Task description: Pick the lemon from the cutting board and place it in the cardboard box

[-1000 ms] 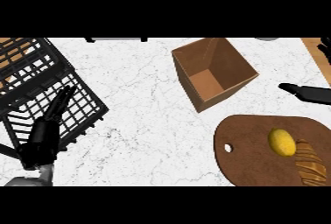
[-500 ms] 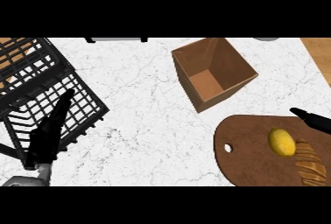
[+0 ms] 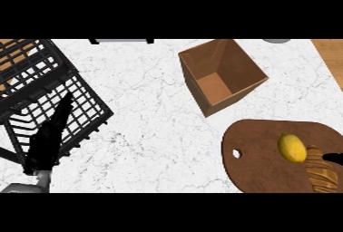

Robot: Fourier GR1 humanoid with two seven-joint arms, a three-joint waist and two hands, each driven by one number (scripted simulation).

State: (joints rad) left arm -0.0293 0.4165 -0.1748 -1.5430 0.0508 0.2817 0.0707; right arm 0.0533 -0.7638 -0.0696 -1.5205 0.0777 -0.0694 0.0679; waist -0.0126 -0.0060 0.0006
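Though unlabelled, lemon on cutting board

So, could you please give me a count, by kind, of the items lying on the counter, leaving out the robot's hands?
Lemon: 1
Bread loaf: 1
Cutting board: 1
Cardboard box: 1
Black wire basket: 1
Total: 5, plus partly cut-off items at the top edge that I cannot identify.
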